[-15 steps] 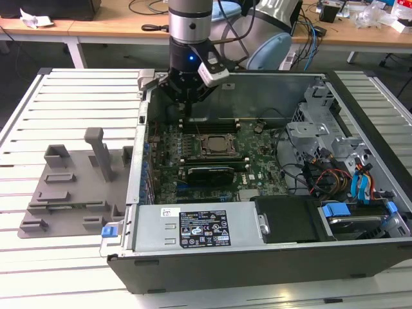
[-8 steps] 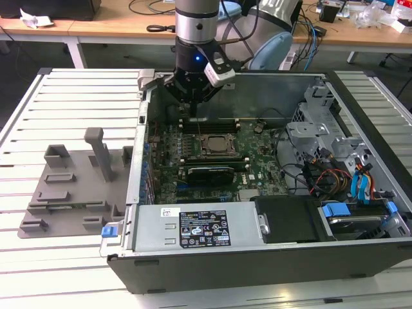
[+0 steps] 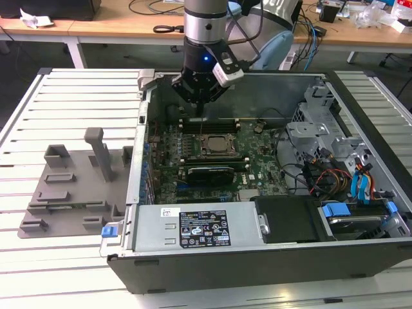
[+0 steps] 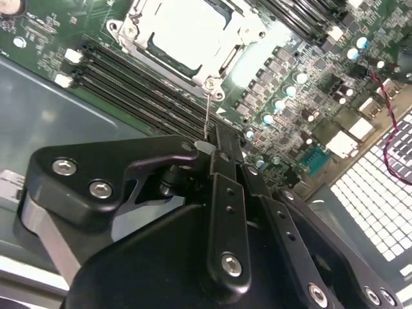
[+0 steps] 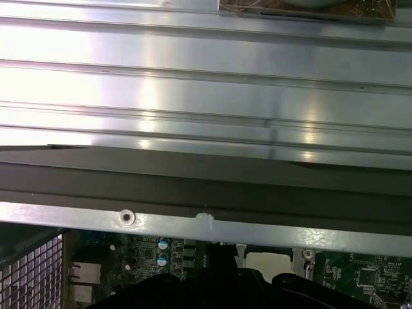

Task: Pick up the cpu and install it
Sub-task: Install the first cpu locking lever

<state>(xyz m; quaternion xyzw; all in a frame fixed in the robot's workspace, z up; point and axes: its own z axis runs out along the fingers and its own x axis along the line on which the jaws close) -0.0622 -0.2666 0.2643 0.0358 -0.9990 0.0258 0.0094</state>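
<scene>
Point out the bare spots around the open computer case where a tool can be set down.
Free: the slatted table behind the grey tray, and the strip in front of it. Crowded: inside the case, with the gripper above the cpu and cables toward the exterior view's right.

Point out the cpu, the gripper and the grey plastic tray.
cpu [image 4: 183,29]: second wrist view, its pale metal top, in the socket.
gripper [image 3: 201,96]: exterior view, its dark body above the motherboard.
grey plastic tray [image 3: 71,193]: exterior view, its flat base.

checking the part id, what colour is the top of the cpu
Pale silvery metal; the cpu shows best in the second wrist view.
</scene>
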